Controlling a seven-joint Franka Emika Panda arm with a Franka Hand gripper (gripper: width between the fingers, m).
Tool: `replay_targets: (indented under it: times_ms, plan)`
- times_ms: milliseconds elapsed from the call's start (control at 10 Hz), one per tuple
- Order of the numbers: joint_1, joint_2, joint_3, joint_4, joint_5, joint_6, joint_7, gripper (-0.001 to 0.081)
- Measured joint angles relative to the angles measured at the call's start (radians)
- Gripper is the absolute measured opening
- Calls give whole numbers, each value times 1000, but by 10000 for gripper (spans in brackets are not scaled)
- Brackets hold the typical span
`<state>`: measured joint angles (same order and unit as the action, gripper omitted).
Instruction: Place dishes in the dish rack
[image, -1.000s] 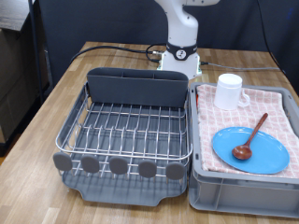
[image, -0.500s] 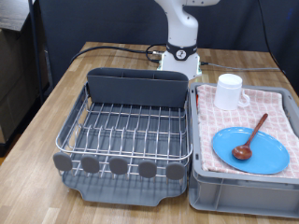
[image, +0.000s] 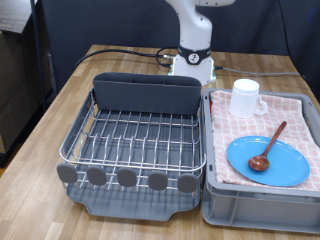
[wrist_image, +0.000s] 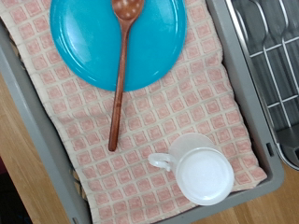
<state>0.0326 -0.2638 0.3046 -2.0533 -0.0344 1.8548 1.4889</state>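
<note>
**Above the cloth-lined bin, nothing lifted yet**

On the wooden tabletop (image: 60, 110) the dish rack (image: 140, 140) stands at the exterior view's left, and no dish is seen in it; its dark caddy (image: 147, 93) runs along the far edge. Just beside it, toward the exterior view's right, sits the grey bin (image: 255, 210) lined with the pink checkered cloth (wrist_image: 196, 93), and all three dishes lie there.

The arm (image: 195, 30) rises from its base at the far edge of the tabletop, and its upper part leaves the exterior view at the top. The gripper is not seen in either view, so one cannot tell if the jaws are apart or closed, and no dish is shown between the fingers. The wrist view looks straight down into the bin, so the hand seems to hang high over the dishes, well apart from them.

The light-blue plate (image: 268, 160) lies flat near the bin's near edge. The white mug (image: 245, 97) stands upside down in the bin's far corner next to the rack, its handle toward the left in the wrist view. The wooden spoon (wrist_image: 120, 79) rests with its bowl on the plate; its long axis runs from the plate's middle out over the rim, the handle end on the cloth, pointing to the bin's far side.
</note>
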Motion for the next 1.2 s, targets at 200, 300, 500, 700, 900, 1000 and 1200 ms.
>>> replay_targets:
  times_ms: [200, 300, 500, 700, 900, 1000, 1200]
  plan:
    - [0, 54, 27, 48, -22, 7, 41, 803]
    - [0, 80, 36, 69, -25, 7, 53, 803]
    - [0, 119, 43, 95, -25, 7, 69, 803]
    - [0, 142, 44, 89, -25, 37, 69, 803]
    - [0, 151, 44, 30, -45, 138, 69, 803]
    - [0, 153, 46, -12, -76, 194, 69, 803]
    - [0, 160, 52, -95, -111, 289, 86, 803]
